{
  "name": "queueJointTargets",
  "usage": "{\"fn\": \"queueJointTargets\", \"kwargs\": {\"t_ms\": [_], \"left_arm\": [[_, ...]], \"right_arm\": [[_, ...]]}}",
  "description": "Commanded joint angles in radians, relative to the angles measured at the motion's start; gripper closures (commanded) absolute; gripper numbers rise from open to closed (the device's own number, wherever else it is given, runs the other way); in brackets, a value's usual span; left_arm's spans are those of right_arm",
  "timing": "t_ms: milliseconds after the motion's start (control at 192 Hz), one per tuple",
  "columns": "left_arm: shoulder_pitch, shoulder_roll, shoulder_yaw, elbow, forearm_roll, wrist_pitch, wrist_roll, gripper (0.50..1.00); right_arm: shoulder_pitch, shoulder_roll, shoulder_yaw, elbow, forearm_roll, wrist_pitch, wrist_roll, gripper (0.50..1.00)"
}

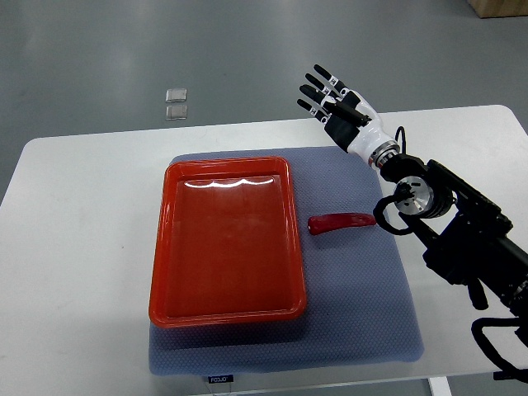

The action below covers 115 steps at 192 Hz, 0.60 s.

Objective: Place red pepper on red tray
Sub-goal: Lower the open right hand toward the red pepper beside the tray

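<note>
Hovering at the far right, the right hand is spreading its fingers, holding nothing; red pepper is lying just right of the empty red tray, awaiting pickup.

The red pepper lay on the grey mat, just beside the right edge of the red tray, with open room above it and on its near side. The tray's raised rim stood between the pepper and the tray floor, which held nothing. The right hand, fingers spread, was over the far edge of the white table, and its dark arm crossed the mat's right edge, close to the pepper's right end. The table's left side was free
</note>
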Motion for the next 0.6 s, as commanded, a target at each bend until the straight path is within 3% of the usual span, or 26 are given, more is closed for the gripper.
{"fn": "queueJointTargets", "kwargs": {"t_ms": [0, 292, 464, 594], "left_arm": [[-0.001, 0.0, 0.0, 0.0, 0.0, 0.0, 0.0, 0.5], [-0.001, 0.0, -0.002, 0.0, -0.002, 0.002, 0.0, 0.5], [-0.001, 0.0, -0.002, 0.002, -0.002, 0.002, 0.0, 0.5], [-0.001, 0.0, -0.002, 0.0, 0.0, 0.0, 0.0, 0.5]], "right_arm": [[0.0, 0.001, 0.0, -0.001, 0.0, 0.0, 0.0, 0.587], [0.017, -0.028, -0.054, 0.005, -0.044, 0.027, -0.008, 0.587], [0.101, -0.186, -0.362, 0.051, -0.288, 0.05, -0.057, 0.587], [0.218, -0.369, -0.678, 0.179, -0.477, 0.065, -0.101, 0.587]]}}
